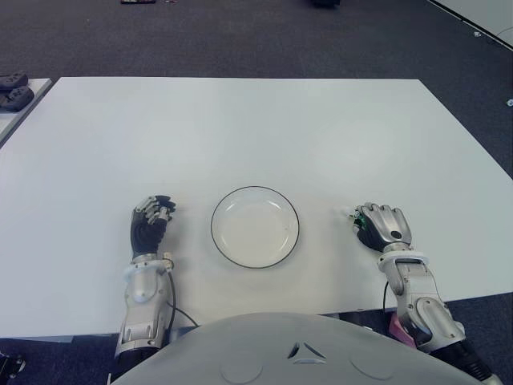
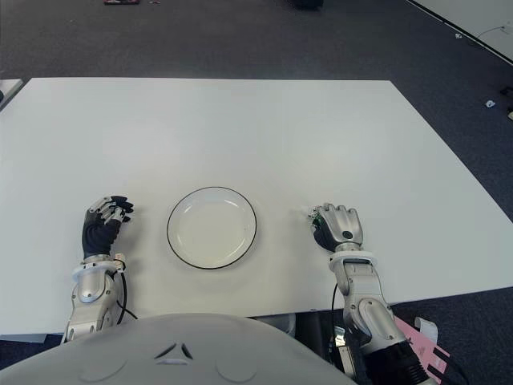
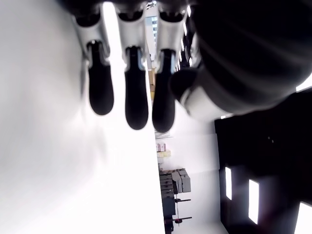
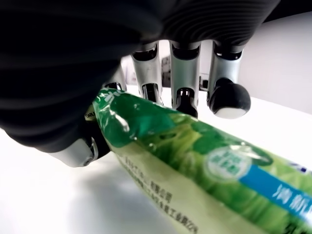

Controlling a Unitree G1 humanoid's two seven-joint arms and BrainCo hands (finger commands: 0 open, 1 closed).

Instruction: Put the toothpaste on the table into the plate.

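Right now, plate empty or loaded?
Empty: the plate shows only bare white inside. The toothpaste is in the right hand, beside it.

Place: an office-like lab or test room.
Floor: dark grey carpet [image 1: 240, 36] all around.
Furniture: one big plain white rectangular tabletop [image 1: 240, 136], a second white surface [image 1: 481, 12] at the far left corner.
Background: stacked boxes [image 3: 173, 180] and bright windows [image 3: 253, 200] in the left wrist view.

Toothpaste [image 4: 204, 165] in right robot hand [image 1: 382, 225]
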